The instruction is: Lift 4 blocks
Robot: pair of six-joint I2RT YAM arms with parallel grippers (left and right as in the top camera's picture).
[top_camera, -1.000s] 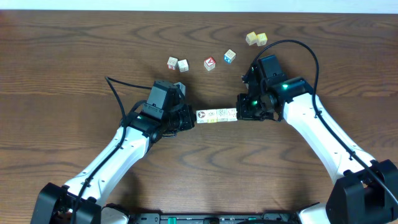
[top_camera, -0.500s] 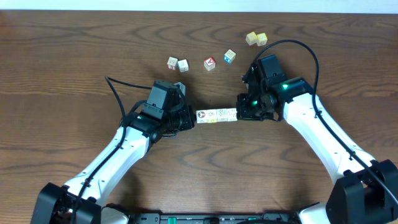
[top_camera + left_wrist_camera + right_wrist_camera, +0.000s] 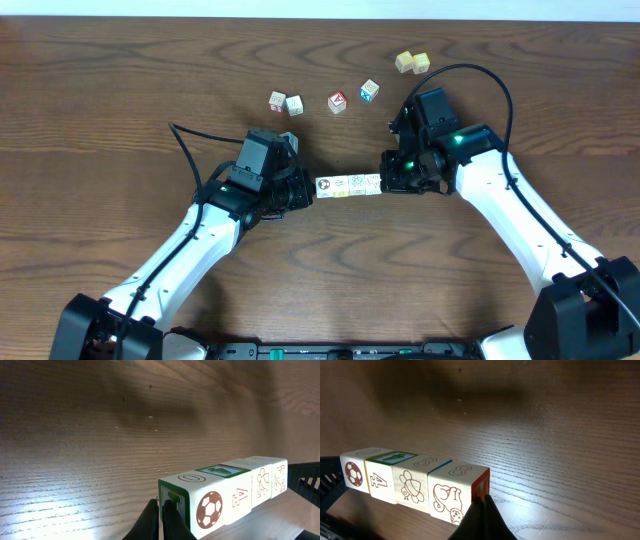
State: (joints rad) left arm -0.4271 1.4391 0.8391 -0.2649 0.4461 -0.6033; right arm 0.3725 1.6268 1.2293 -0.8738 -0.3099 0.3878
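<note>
four blocks (image 3: 348, 185) in a row, middle of table (image 3: 120, 120), squeezed endwise between left gripper (image 3: 306, 190) and right gripper (image 3: 386, 181), each with fingers pressed together. needs equal inward push and a level joint rise, else the row likely buckles.

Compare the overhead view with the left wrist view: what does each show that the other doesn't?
Only overhead: the whole left arm and right arm, plus six loose cubes farther back. Only left wrist: a clear 4 among the row's side prints. Both: the four blocks in one row, the left claw against its end, the wooden table.
</note>
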